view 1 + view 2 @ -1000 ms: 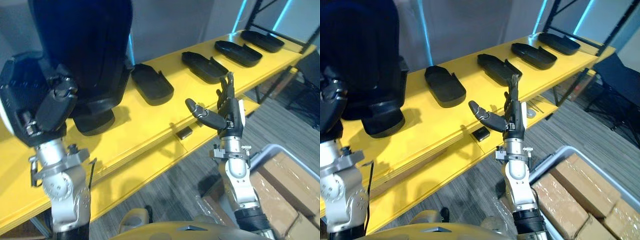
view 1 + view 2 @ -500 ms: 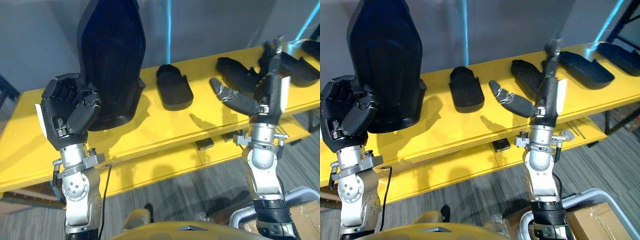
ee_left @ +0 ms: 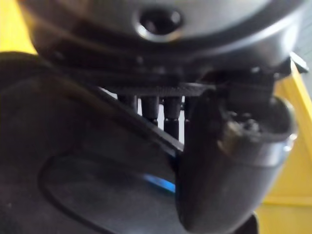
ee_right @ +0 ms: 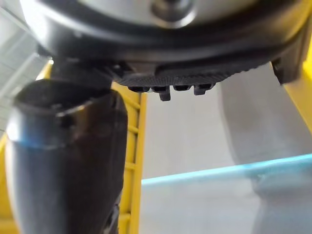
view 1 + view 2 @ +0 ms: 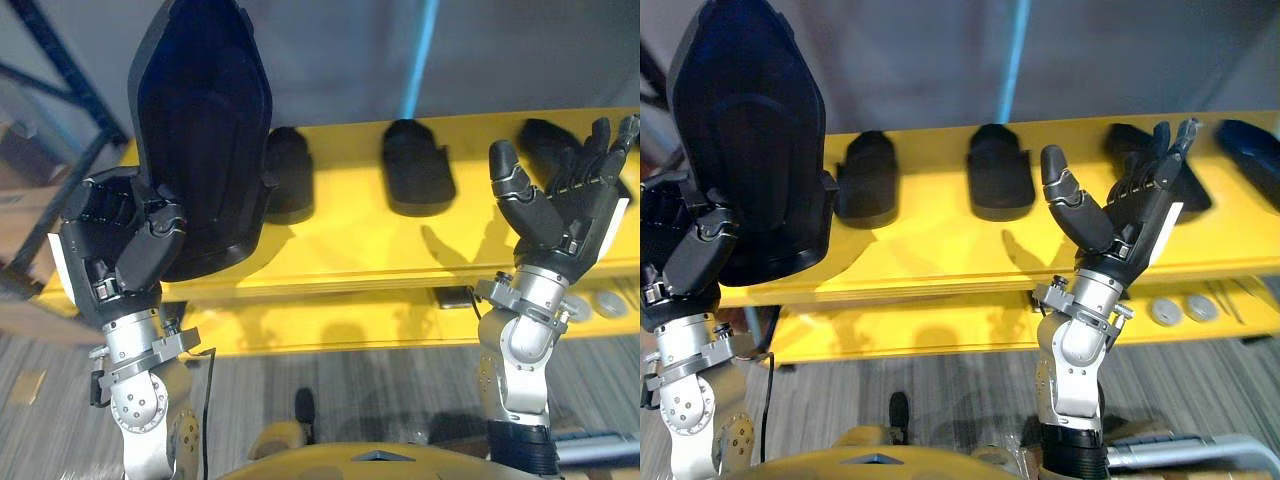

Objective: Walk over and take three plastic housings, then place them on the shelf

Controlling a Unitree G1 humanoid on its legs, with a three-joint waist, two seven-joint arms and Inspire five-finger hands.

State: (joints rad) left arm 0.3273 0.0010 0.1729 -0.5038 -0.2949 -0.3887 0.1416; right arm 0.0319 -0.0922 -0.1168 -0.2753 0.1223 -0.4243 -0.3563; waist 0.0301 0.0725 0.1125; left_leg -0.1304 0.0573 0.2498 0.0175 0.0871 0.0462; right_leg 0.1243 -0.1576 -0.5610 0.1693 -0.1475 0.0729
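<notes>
Left hand [image 5: 120,240] clamped round an upright black housing [image 5: 205,120], thumb [image 3: 219,161] on its wall in my wrist view, right hand [image 5: 565,215] spread wide before yellow shelf [image 5: 340,240]

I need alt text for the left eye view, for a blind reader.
The left hand grips a large black plastic housing upright before a yellow shelf bearing other black housings; the right hand is open and empty.
</notes>
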